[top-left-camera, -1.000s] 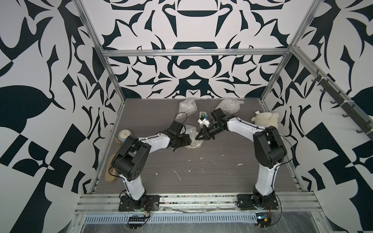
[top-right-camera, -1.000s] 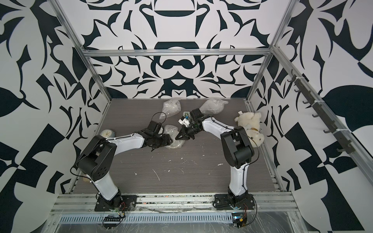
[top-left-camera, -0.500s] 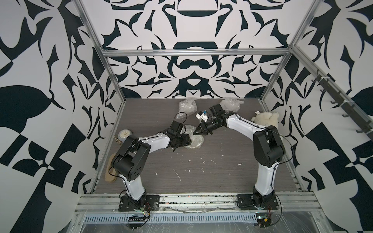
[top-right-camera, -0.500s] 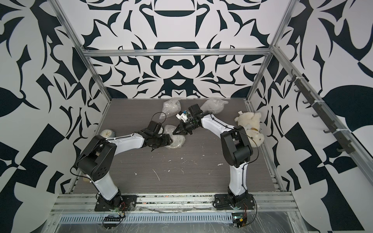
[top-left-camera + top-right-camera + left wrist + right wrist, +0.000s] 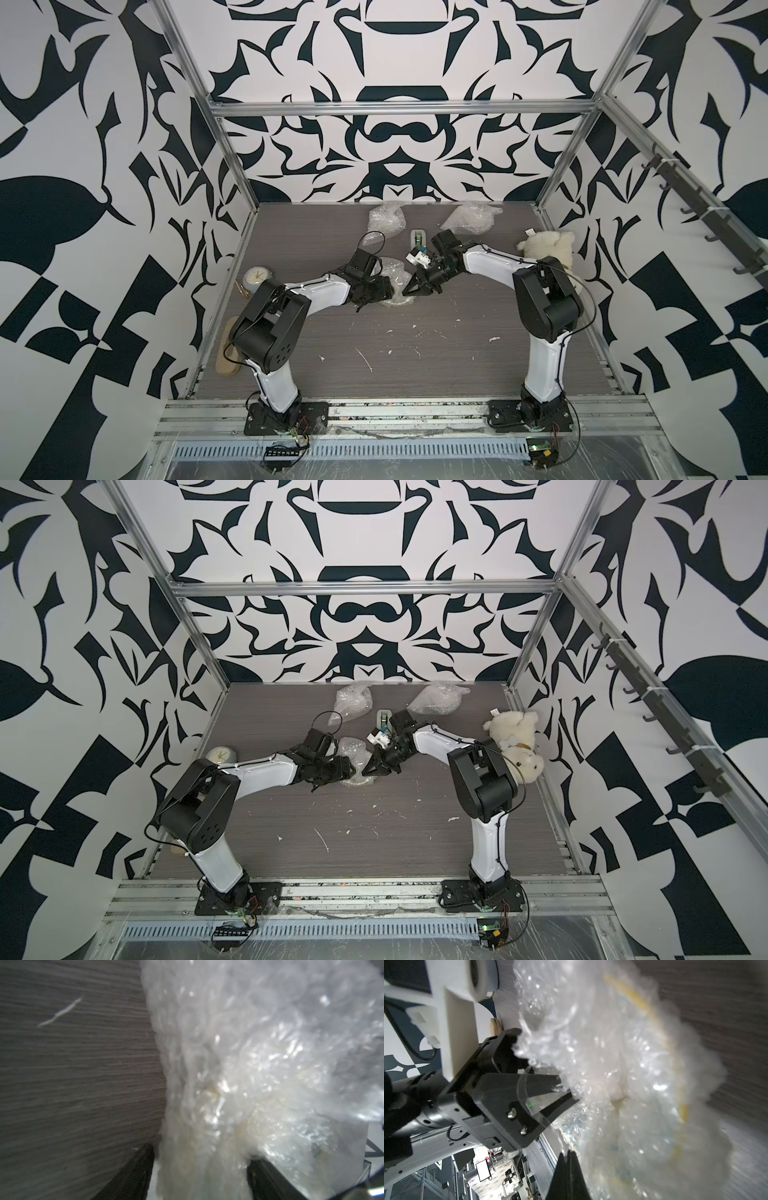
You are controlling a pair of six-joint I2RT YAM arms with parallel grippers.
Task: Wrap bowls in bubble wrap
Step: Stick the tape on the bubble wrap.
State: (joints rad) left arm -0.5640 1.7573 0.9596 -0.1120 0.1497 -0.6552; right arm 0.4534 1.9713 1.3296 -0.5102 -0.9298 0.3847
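Left gripper [image 5: 385, 289] stays part-open at bubble-wrap bundle [image 5: 395, 270], frame centre | right gripper [image 5: 409, 291] — clenched, empty — has dropped to bundle's right edge | bowl [image 5: 683, 1109] nearly covered; probably tucking the last flap.

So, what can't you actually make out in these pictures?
- Middle bundle: right wrist view, blurred wrap shows only yellow streaks of what's inside.
- Back bundles: both top views, small; wrap hides any contents.
- Left gripper: left wrist view, wrap fills the gap, hiding what it presses.
- Clock: both top views, face too small to read.
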